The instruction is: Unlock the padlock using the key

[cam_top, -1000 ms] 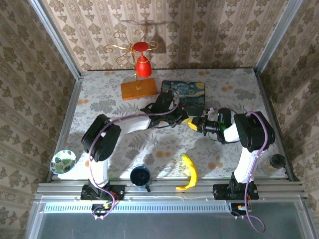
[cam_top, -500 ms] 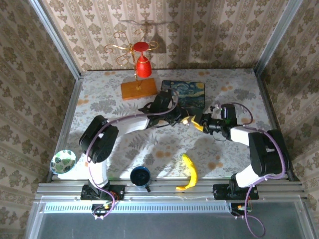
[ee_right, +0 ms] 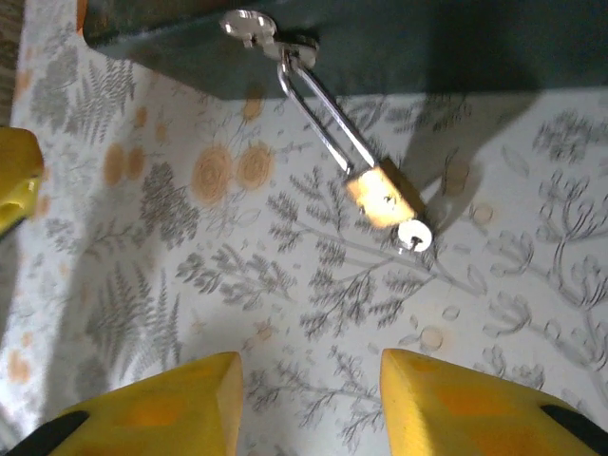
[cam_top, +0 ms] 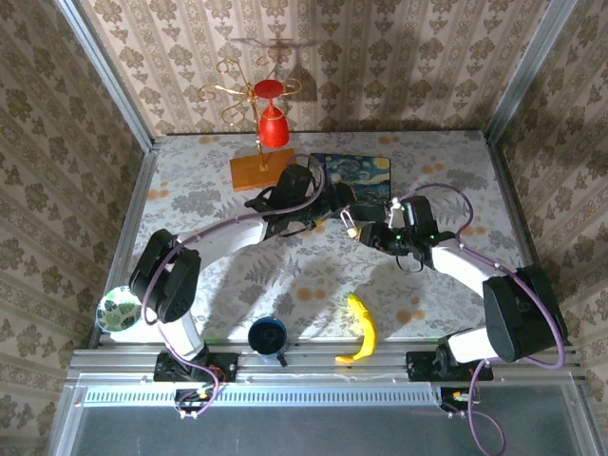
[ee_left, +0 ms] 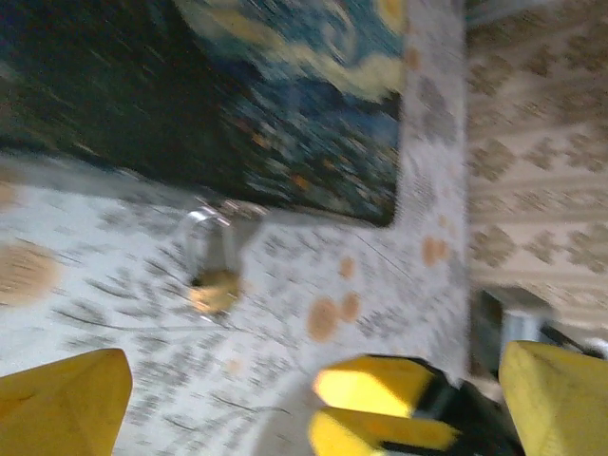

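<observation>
Left gripper (ee_left: 312,366) is springing wide off the padlock (ee_right: 383,195), right gripper (ee_right: 309,361) hovering parted and empty (key (ee_right: 414,235) seemingly sitting in it), unlocking looking unfinished.

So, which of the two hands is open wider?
The left hand: in its wrist view its fingers stand at the far edges. The fingers of the right hand sit closer together.

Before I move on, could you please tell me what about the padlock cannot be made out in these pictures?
- Right wrist view: on the padlock, the shackle meets the box fitting in shadow near the top edge; locked or sprung, unclear.
- Left wrist view: motion blur smears the padlock.
- Top view: the padlock is too small.
</observation>
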Tool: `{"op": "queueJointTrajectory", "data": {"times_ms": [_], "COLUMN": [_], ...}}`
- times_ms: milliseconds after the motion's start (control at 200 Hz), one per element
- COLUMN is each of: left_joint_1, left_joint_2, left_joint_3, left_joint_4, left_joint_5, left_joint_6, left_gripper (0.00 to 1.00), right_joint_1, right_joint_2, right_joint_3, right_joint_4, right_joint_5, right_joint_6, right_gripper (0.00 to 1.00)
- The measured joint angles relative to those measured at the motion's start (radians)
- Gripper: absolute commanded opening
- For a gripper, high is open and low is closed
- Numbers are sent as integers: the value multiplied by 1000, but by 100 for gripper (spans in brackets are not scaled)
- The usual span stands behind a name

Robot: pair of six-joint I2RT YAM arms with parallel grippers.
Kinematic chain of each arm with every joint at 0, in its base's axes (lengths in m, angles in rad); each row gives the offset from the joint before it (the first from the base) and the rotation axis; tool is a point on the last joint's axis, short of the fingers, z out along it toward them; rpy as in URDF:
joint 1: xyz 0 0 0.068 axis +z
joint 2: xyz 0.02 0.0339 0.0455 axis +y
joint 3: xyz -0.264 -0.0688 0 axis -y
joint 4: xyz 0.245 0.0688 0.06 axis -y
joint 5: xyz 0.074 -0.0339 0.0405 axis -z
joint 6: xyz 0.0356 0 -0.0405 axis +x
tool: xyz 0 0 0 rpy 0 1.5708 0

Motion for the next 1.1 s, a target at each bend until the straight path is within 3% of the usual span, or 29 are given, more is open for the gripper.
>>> {"op": "queueJointTrajectory", "data": {"times_ms": [140, 360, 1100], "left_joint_1": [32, 93, 143], "left_joint_2": [0, 42, 300], "left_joint_3": [32, 100, 369], "left_joint_4": [-79, -140, -290], "left_joint_5": [-118, -191, -222], "left_joint_6": [111, 240, 449], "left_gripper": [100, 100, 100], "right_joint_1": [32, 40, 46], "right_joint_2": [56, 212, 409], "right_joint_3": [54, 167, 311], "right_joint_4": [-2, -2, -9], "right_joint_5": [93, 150, 152], "right_joint_6": [-68, -134, -173], "right_gripper": [41, 38, 30]}}
